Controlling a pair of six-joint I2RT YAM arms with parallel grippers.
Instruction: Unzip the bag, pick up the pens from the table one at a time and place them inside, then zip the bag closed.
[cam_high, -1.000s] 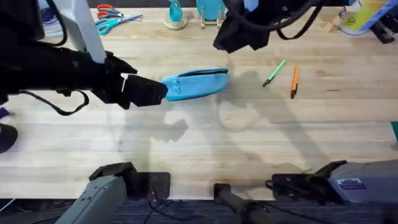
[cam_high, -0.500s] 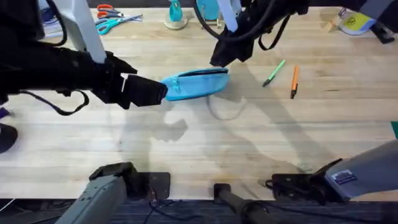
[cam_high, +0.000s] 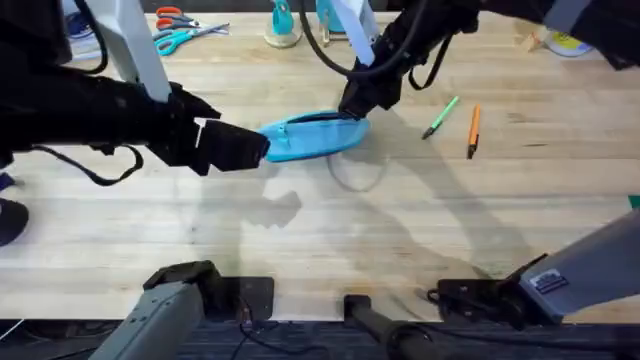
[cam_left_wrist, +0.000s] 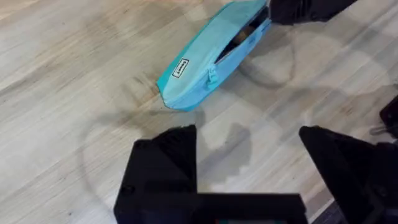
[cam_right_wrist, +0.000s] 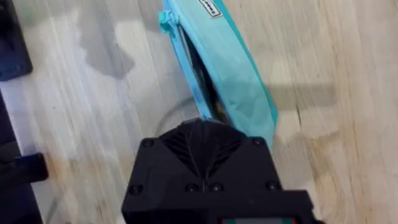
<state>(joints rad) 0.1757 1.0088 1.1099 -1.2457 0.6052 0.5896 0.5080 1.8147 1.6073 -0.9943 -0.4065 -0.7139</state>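
Your bag (cam_high: 312, 135) lies on the table (cam_high: 400, 240) just above centre in the overhead view, long axis running from 9 toward 3 o'clock, tilted slightly up at the 3 o'clock end. Its zipper already gapes along most of its length, with the pull (cam_left_wrist: 212, 76) sitting near the 9 o'clock end, so the unzipping looks largely done.

Your left gripper (cam_left_wrist: 249, 140) hovers just off the bag's 9 o'clock tip with its 2 fingers spread and nothing between them, probably parked there to steady that end if the fabric drags.

Your right gripper (cam_high: 352, 105) hovers shut above the bag's 3 o'clock end.

The 2 pens, light green (cam_high: 440, 117) and orange (cam_high: 473, 131), lie untouched at the bag's 3 o'clock side, well apart from it, waiting for your right arm.
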